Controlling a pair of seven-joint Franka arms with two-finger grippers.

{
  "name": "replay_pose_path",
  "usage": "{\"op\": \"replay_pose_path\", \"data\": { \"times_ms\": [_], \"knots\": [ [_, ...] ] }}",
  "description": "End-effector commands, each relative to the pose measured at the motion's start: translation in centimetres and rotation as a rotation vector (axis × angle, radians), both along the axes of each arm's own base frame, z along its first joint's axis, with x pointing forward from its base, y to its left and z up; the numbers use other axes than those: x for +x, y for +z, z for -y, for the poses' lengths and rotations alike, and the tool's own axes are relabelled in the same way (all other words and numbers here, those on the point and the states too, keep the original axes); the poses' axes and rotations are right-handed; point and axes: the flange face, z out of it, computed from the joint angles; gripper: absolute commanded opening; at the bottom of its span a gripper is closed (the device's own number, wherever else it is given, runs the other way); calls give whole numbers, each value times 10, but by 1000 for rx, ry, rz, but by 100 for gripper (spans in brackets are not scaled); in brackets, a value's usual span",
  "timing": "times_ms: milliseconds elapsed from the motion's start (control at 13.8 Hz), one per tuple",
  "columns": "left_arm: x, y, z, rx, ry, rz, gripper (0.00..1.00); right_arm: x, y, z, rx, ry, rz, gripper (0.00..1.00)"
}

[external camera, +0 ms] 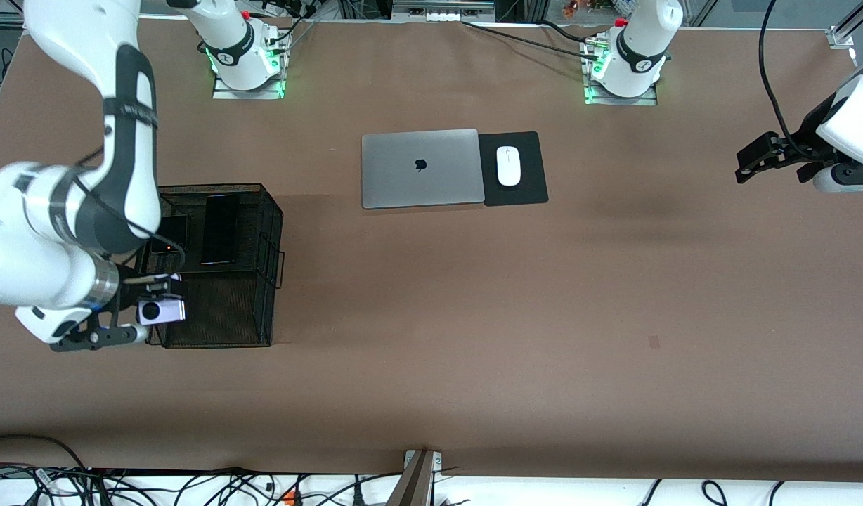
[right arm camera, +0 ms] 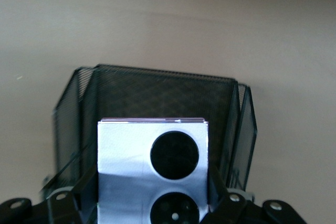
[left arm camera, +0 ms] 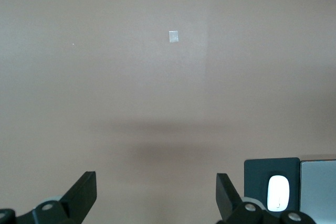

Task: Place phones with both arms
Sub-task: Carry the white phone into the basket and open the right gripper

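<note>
While clamped, white-lilac phone [right arm camera: 152, 177] fills right jaws.

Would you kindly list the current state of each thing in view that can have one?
white-lilac phone: held by the right gripper over the basket's nearer end.
right gripper: shut on the phone.
left gripper: open, empty, waiting over the table's left-arm end.
slim black phone: lying in the mesh basket.
flip phone: in the basket, beside it.
laptop: lid closed.
mouse: resting on its pad.
</note>
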Motion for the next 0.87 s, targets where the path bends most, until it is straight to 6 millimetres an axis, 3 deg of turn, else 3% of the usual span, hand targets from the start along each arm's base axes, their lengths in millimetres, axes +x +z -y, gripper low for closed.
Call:
{"op": "replay_pose_path", "data": {
  "times_ms": [0,218,435,798],
  "knots": [
    [0,6,1,0,-6,-4,100,8,-32,1,24,6,21,0],
    [0,6,1,0,-7,-4,100,8,-79,-14,28,-2,30,0],
    [0,6,1,0,-7,-4,100,0,-113,-20,36,-7,30,0],
    [0,6,1,0,-6,-4,100,-5,-119,-18,41,-13,8,6]
  ]
}}
